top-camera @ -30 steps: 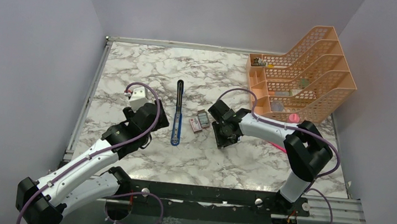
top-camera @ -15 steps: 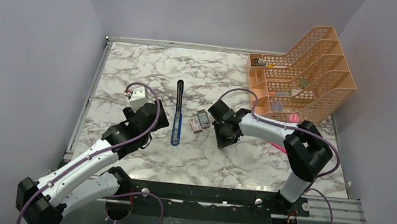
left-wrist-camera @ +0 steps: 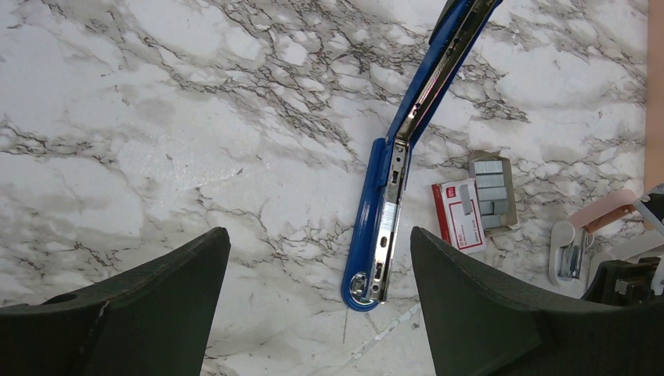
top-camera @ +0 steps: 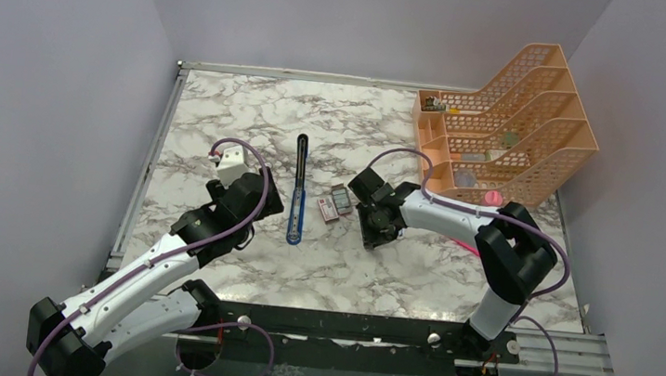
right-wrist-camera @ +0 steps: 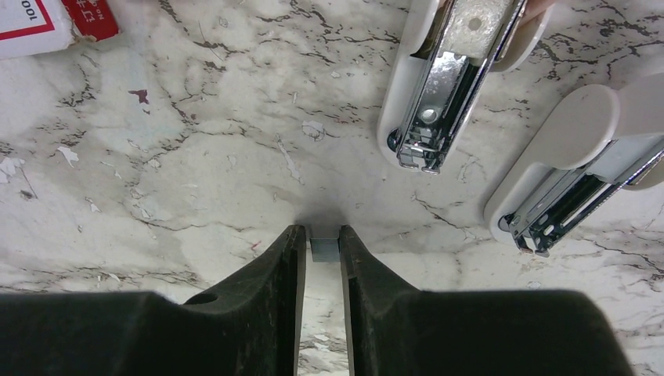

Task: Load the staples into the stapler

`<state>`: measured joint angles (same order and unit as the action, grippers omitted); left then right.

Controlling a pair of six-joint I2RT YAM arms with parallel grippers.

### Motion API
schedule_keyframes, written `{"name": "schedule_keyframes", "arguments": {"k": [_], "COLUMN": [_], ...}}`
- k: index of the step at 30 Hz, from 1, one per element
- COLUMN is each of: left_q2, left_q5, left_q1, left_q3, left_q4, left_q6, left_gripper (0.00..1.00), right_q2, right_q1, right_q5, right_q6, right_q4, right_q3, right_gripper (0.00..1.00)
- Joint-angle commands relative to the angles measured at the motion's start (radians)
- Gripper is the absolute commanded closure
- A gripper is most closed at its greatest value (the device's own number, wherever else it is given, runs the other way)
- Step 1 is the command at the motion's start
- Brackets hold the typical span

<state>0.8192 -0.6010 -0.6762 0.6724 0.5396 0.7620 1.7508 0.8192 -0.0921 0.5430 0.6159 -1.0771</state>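
Staples (left-wrist-camera: 491, 192) lie in grey tray (left-wrist-camera: 511, 196) — box (left-wrist-camera: 459, 225) alongside.

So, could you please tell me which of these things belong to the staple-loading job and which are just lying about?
For the job:
- blue stapler, opened flat
- staple box
- grey staple tray
- staple strip, between the right end effector's closing fingers

Lying about:
- two white staplers
- orange organiser
- pink highlighter
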Motion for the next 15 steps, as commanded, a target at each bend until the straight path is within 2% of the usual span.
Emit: {"name": "schedule_keyframes", "arguments": {"k": [1, 9, 12, 15], "left_q2": [-0.009, -0.007, -0.011, -0.013], "left_q5": [-0.017, -0.017, -0.016, -0.014], "left_q1": [0.003, 0.002, 0.004, 0.003], "left_q3": [-0.008, -0.007, -0.009, -0.010], "left_q4": [-0.019, -0.018, -0.018, -0.019], "left_q6": [0.000, -0.001, 0.000, 0.002], "left_gripper": [0.14, 0.14, 0.14, 0.14], "right_q2": [0.035, 0.057, 0.054, 0.043], "right_q1": [0.006, 0.005, 0.005, 0.006], "right_q5": [-0.054, -0.069, -0.055, -0.061], "right_q6": [0.029, 0.036, 0.026, 0.026], "right_q4": [0.001, 0.007, 0.008, 0.013], "right_q3": [-0.017, -0.024, -0.022, -0.015], "right_gripper": [0.73, 0.73, 0.79, 0.81]}}
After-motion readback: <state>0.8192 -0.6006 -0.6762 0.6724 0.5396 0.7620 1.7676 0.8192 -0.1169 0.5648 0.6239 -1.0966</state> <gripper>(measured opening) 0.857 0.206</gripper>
